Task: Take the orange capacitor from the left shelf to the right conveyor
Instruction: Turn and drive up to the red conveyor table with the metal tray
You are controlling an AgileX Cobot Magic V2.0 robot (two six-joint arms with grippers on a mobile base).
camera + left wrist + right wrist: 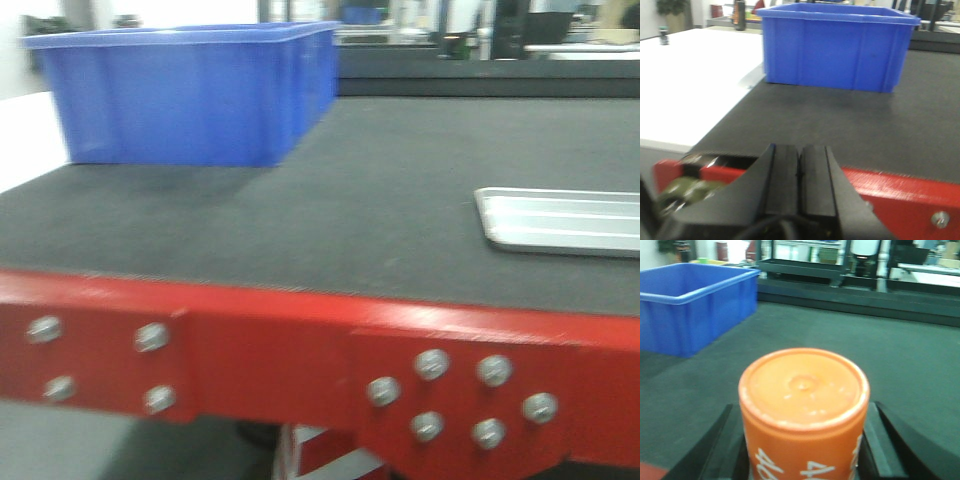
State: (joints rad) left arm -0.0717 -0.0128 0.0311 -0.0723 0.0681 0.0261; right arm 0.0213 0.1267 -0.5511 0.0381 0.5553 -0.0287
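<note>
Right claw [805, 445]: I read it as clamped on the small orange cylindrical capacitor [804, 405], upright, over the wide dark grey textured conveyor belt [900, 370] near its red metal front frame [280, 340]. I cannot tell whether it touches the belt. Left claw [799, 175] is pressed closed and empty.

Risk: if I release this near the edge, or from a height, the cylinder may topple and roll off. The blue plastic crate [190, 95] and shallow silver tray [560, 220] flank the drop zone.

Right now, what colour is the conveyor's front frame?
Red frame, silver bolts; exterior front view shows it best.
</note>
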